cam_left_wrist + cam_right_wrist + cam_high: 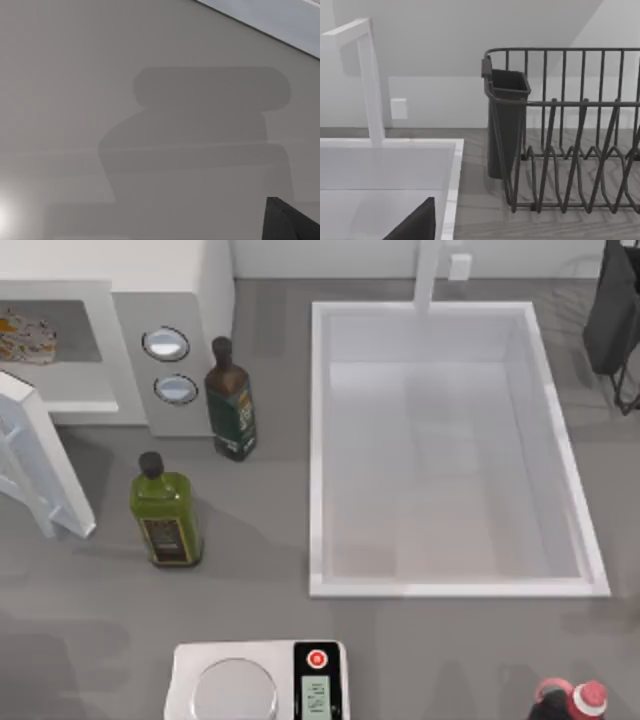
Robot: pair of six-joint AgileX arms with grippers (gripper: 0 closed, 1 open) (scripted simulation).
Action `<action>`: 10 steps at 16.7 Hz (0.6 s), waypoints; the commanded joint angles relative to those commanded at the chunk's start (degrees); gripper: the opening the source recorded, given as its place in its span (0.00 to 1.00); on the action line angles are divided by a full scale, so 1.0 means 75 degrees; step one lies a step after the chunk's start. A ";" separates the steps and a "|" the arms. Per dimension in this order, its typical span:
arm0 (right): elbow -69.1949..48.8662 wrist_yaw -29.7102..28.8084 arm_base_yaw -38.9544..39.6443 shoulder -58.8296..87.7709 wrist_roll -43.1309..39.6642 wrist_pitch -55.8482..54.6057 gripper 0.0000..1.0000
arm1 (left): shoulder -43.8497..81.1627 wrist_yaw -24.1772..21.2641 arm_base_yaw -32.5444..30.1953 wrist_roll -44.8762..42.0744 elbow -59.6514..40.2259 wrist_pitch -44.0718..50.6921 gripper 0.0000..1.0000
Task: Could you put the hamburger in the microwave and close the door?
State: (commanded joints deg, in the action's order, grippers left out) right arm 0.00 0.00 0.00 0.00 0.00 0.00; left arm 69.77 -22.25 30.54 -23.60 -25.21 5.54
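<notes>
The hamburger (24, 338) lies flat inside the microwave (150, 300); its door (40, 465) stands swung open. Either pincer's state: cannot tell.

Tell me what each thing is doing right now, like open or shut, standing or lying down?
microwave: open
door: swung wide open
hamburger: lying inside the microwave
dark green bottle: upright, capped
light green bottle: upright, capped
scale: display lit, pan bare
sink: nothing in it
</notes>
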 joint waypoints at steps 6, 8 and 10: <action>0.0000 0.0000 0.0000 0.0000 0.0000 0.0000 1.00 | -0.0349 0.0862 -0.1236 0.0949 0.0230 -0.0027 0.00; 0.0000 0.0000 0.0000 0.0000 0.0000 0.0000 1.00 | -0.0589 0.1418 -0.2135 0.1564 0.0403 -0.0031 0.00; 0.0000 0.0000 0.0000 0.0000 0.0000 0.0000 1.00 | -0.0856 0.1988 -0.3037 0.2194 0.0577 -0.0045 0.00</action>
State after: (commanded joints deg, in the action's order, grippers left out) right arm 0.00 0.00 0.00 0.00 0.00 0.00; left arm 63.35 -7.34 7.76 -7.14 -20.88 5.21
